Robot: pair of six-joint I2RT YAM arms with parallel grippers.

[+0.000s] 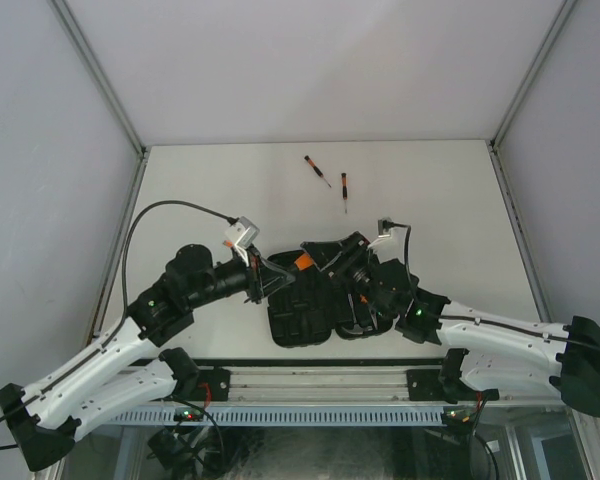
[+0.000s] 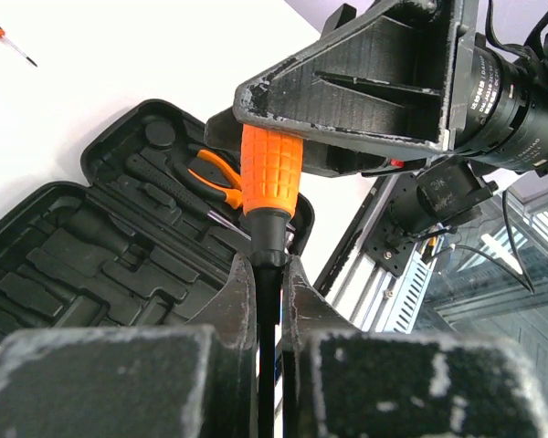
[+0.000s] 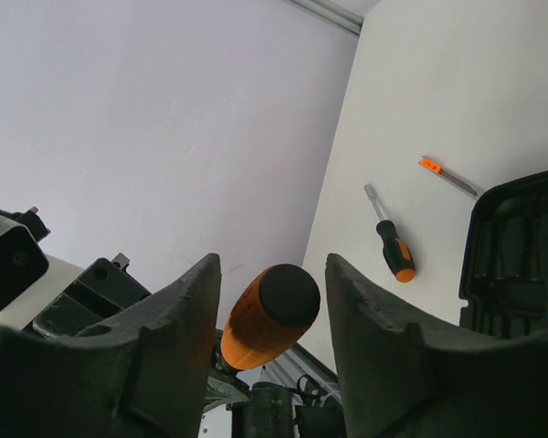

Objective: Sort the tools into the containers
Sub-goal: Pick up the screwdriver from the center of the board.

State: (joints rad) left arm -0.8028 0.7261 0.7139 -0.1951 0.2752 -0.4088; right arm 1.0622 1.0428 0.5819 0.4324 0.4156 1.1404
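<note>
Left jaws are closed on the black shaft of the large screwdriver (image 2: 269, 173), held over the open black case (image 2: 64, 246); its orange handle is flanked by the right jaws, parted, gaps seen either side; pliers (image 2: 215, 173) are seated in the case; a small screwdriver (image 1: 317, 170) and a second small screwdriver (image 1: 344, 190) are seen on the counter (image 1: 430, 200) beyond it.

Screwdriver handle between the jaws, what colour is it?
Screwdriver handle: orange with a black end, best in right wrist view.
</note>
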